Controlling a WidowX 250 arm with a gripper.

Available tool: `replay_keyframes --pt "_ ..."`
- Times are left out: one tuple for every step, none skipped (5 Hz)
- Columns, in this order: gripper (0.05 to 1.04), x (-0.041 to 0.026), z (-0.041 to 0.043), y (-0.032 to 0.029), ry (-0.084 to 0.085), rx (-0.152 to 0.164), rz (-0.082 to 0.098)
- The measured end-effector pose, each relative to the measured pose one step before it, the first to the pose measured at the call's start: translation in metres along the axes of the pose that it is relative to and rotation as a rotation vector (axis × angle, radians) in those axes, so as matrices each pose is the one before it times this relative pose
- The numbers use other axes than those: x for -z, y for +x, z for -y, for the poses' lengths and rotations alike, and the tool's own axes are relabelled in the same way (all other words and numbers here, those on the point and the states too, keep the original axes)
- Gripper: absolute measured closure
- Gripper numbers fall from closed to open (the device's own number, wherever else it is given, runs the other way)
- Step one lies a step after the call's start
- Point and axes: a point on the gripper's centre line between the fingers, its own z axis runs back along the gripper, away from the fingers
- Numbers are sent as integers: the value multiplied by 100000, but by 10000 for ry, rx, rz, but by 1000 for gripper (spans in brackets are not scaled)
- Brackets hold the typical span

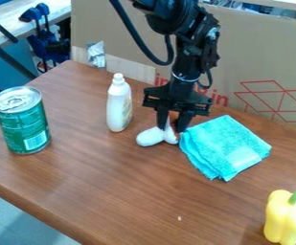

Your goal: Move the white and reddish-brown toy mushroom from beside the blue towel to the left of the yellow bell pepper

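My gripper (pixel 171 128) hangs down over the back middle of the table, with its two fingers apart. Low between and in front of them is a white, rounded object (pixel 151 137) lying on the table, one part of it rising between the fingers. Whether the fingers touch it I cannot tell. A folded turquoise cloth (pixel 223 143) lies just right of the gripper, close to the right finger. To the left stands a white bottle (pixel 119 106) with a white cap, upright and apart from the gripper.
A green can (pixel 23 122) stands at the left side of the brown table (pixel 130 191). At the front right corner is a yellow pepper (pixel 284 217) with a green stem. Behind the table's back edge rises a cardboard panel (pixel 259 57); a silvery packet (pixel 96 54) is near it.
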Motion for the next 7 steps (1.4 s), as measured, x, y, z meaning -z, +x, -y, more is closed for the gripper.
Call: replay_keyframes --pt "802 -122 -248 -792 179 -47 65" --pt "886 -203 -262 -369 -51 -55 18" --pt "942 -1566 -406 -158 -152 372 114" --pt "977 -5077 -395 -211 -485 889 808" --pt "982 -2232 -300 -2057 -278 586 -195" --pt "982 290 -360 -3097 -267 702 -783" --pt "982 1839 38 -3279 -455 1182 -1378"
